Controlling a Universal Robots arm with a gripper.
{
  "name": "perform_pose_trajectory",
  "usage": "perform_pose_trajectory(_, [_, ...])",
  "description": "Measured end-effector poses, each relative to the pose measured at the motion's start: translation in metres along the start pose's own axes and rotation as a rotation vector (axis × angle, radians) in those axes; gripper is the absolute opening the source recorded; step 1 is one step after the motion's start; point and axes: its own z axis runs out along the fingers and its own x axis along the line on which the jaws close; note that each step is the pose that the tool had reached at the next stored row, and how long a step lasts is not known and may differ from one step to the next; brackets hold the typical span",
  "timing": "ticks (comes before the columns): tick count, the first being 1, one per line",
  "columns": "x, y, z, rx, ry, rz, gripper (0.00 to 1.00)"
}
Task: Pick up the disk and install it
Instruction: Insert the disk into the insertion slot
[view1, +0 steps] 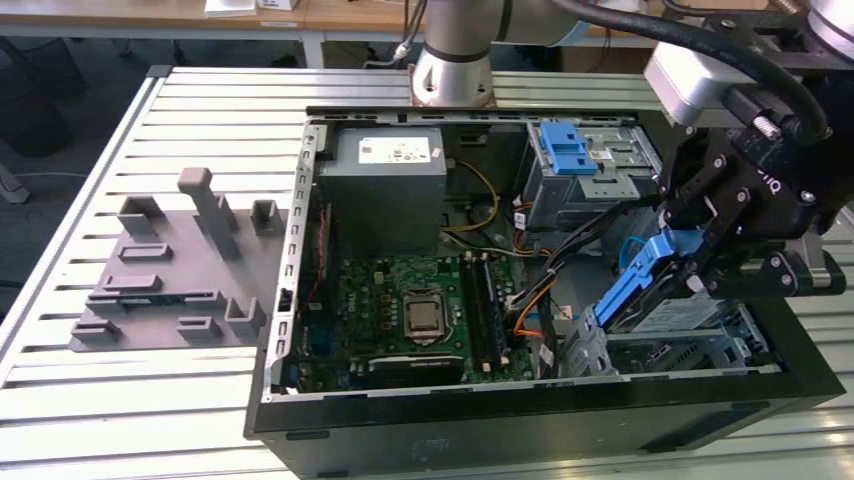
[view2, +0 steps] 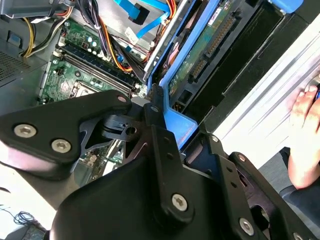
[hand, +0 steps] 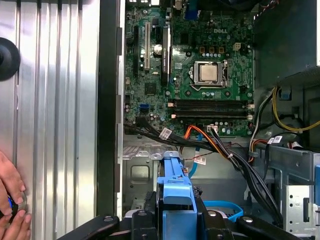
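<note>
The disk (view1: 638, 290), a flat drive in a blue plastic bracket, hangs steeply tilted over the metal drive bay (view1: 681, 345) at the front corner of the open computer case, on the exterior view's right. My gripper (view1: 694, 262) is shut on its upper end. In the first wrist view the blue bracket (hand: 175, 187) sits between my black fingers (hand: 145, 222), above the bay floor (hand: 145, 170). The second wrist view shows the disk's green underside (view2: 197, 57) with one finger (view2: 159, 132) pressed against the blue edge.
Inside the case lie the motherboard (view1: 414, 310), a grey power-supply box (view1: 387, 165), a drive cage with a blue latch (view1: 587, 160) and loose cables (hand: 225, 150). A grey fixture (view1: 174, 270) stands on the slatted table. A person's hand (hand: 10, 200) rests near the case.
</note>
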Motion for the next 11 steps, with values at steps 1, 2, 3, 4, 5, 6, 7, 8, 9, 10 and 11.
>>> perform_pose_trajectory(1, [0.0, 0.0, 0.0011, 0.0, 0.0, 0.0, 0.36])
perform_pose_trajectory(2, [0.0001, -0.0001, 0.0021, 0.0, 0.0, 0.0, 0.36])
perform_pose_trajectory(3, [0.0001, -0.0001, 0.003, 0.0, 0.0, 0.0, 0.36])
perform_pose_trajectory(4, [0.0002, -0.0001, 0.0037, 0.0, 0.0001, 0.0, 0.36])
perform_pose_trajectory(5, [0.0002, -0.0001, 0.0042, -0.0001, 0.0002, 0.0, 0.36])
perform_pose_trajectory(6, [0.0002, -0.0001, 0.0047, 0.0, 0.0001, 0.0, 0.36])
perform_pose_trajectory(7, [0.0002, -0.0002, 0.0053, 0.0, 0.0, 0.0, 0.36])
perform_pose_trajectory(8, [0.0003, -0.0002, 0.0059, 0.0, 0.0, 0.0, 0.36])
perform_pose_trajectory(9, [0.0003, -0.0002, 0.0065, 0.0, 0.0, 0.0, 0.36])
perform_pose_trajectory(10, [0.0003, -0.0002, 0.0072, 0.0, 0.0, 0.0, 0.36])
perform_pose_trajectory(11, [0.0003, -0.0002, 0.0079, 0.0, 0.0, 0.0, 0.36])
